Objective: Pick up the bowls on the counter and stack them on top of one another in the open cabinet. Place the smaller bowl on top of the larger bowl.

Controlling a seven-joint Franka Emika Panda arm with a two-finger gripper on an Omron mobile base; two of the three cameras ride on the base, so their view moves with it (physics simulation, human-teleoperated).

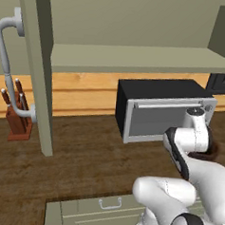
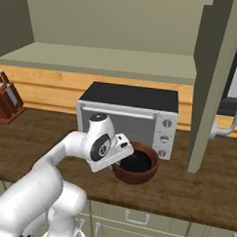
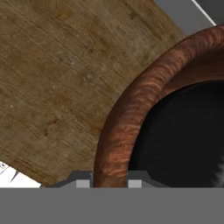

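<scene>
Gripper (image 3: 109, 181) seemingly astride larger bowl (image 3: 131, 113) rim

The larger bowl (image 2: 136, 164) sits on the worktop (image 2: 195, 185), just in front of the microwave (image 2: 130, 116), which stands against the back panel. The open cabinet (image 2: 103, 59) hangs above, its shelf over the microwave. A knife block (image 1: 18, 119) stands on the worktop far left. The claw (image 3: 109, 181) straddles the bowl's left rim, 1 finger inside, 1 outside.
</scene>
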